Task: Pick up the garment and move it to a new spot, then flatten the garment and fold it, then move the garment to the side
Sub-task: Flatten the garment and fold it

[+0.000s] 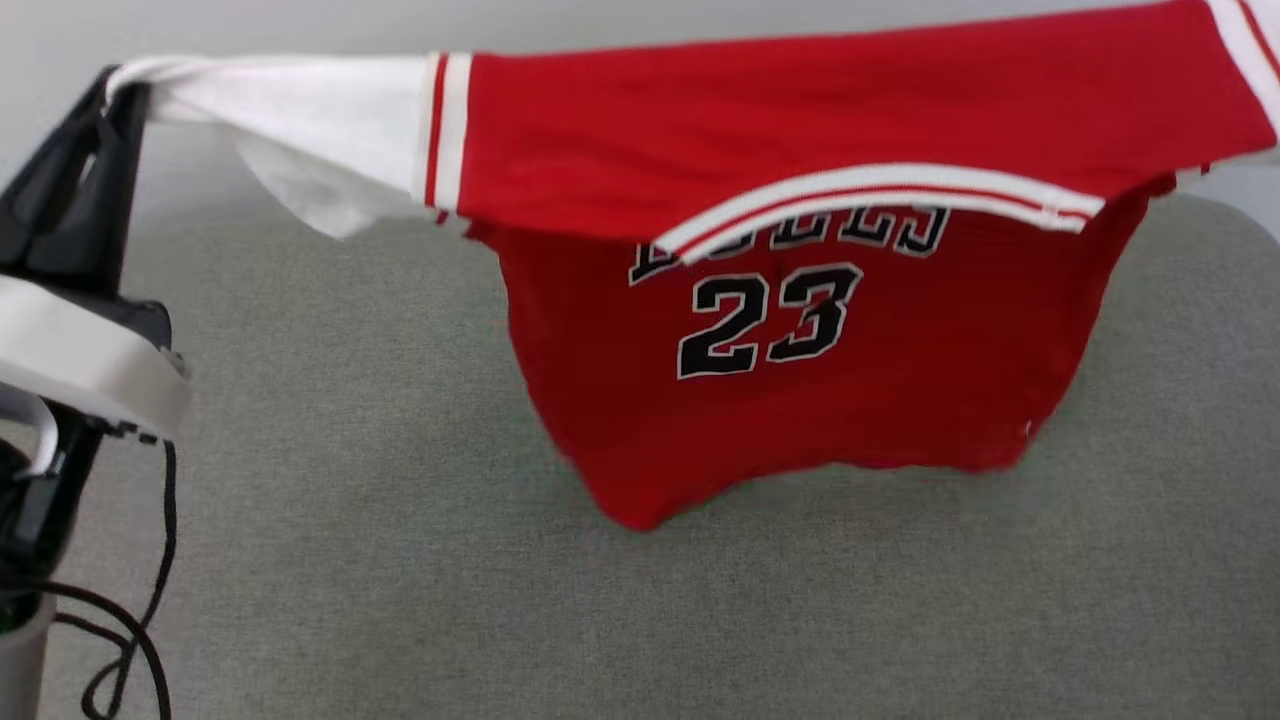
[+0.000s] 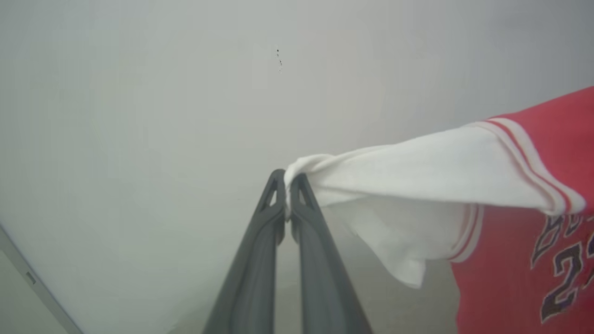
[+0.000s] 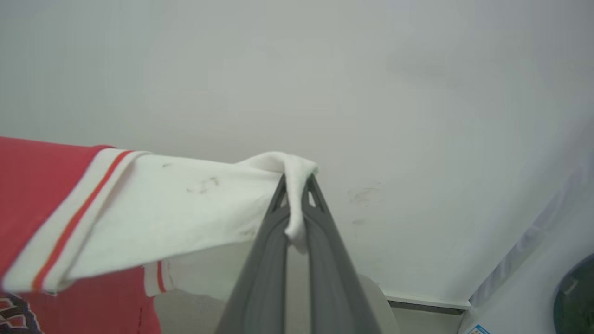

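Note:
The garment [image 1: 800, 130], a red jersey with white sleeves and a black 23, hangs stretched between both arms above the grey cushion [image 1: 350, 520]; its lower hem sags close to the cushion. My left gripper [image 1: 118, 85] is shut on the tip of one white sleeve [image 1: 290, 130] at the upper left. In the left wrist view the left gripper [image 2: 288, 178] pinches that sleeve [image 2: 417, 171]. In the right wrist view the right gripper [image 3: 294, 183] is shut on the other white sleeve [image 3: 185, 204], with cloth draped between its fingers [image 3: 267, 260].
A pale wall [image 1: 300, 25] stands behind the cushion. Black cables [image 1: 130, 640] and my left forearm [image 1: 80, 360] fill the lower left. In the right wrist view a baseboard [image 3: 427, 304] and a dark round object [image 3: 575, 301] sit at the lower right.

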Controlling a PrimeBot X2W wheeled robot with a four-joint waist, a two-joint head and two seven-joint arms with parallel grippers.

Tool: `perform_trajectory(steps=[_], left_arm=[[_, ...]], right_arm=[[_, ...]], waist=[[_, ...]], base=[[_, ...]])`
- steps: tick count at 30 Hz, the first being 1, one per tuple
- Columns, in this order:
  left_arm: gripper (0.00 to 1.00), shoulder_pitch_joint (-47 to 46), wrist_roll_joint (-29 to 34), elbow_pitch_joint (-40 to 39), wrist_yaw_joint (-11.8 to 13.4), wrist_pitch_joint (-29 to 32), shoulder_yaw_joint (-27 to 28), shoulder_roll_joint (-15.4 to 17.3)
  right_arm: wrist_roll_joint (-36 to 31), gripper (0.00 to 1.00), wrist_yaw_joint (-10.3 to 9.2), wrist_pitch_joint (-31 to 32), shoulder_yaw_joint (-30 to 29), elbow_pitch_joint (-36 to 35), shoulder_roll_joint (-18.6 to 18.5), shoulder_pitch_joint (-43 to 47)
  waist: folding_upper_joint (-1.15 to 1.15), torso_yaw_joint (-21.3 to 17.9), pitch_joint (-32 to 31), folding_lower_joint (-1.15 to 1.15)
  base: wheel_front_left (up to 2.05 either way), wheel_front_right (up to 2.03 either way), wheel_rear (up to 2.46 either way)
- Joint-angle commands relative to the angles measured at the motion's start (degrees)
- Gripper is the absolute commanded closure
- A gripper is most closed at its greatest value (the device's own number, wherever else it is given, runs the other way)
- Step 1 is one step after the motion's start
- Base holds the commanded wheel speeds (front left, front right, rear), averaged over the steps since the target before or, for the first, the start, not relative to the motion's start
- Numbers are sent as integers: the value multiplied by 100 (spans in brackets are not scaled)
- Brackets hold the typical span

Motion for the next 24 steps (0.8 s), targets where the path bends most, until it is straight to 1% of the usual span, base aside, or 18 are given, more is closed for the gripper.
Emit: perform_trajectory(steps=[1,3,6,7,8,9,17,24], left_arm=[[100,-340,35,163,-72,-118,-8,50],[100,-687,29,317,-140,-196,-39,57],[100,-1285,-57,660,-181,-382,-103,-106],[100,-1491,-34,826,-216,-435,-143,-106],[100,-1491,-34,826,-216,-435,-143,-106],[100,-1733,9,960,-252,-482,-181,-98],[100,-3835,337,2298,-493,-972,-538,-227],[100,-5472,596,3595,-581,-1345,-730,-304]], right_arm=[[-61,100,-10,-114,25,145,127,-361],[-145,100,-10,-226,81,273,175,-647],[-283,100,-10,-442,172,505,198,-1085],[-326,100,-9,-539,210,574,211,-1239],[-326,100,-9,-539,210,574,211,-1239],[-366,100,-9,-624,247,659,206,-1416],[-757,100,-9,-1129,618,1585,123,-2941],[-1092,100,-10,-1592,738,2596,359,-4363]], waist=[[0,-47,147,0],[0,-65,281,0],[0,-50,532,0],[0,-48,621,0],[0,-48,621,0],[0,-46,733,0],[0,-33,1639,0],[0,-51,2365,0]], base=[[0,0,0],[0,0,0],[0,0,0],[0,0,0],[0,0,0],[0,0,0],[0,0,0],[0,0,0]])
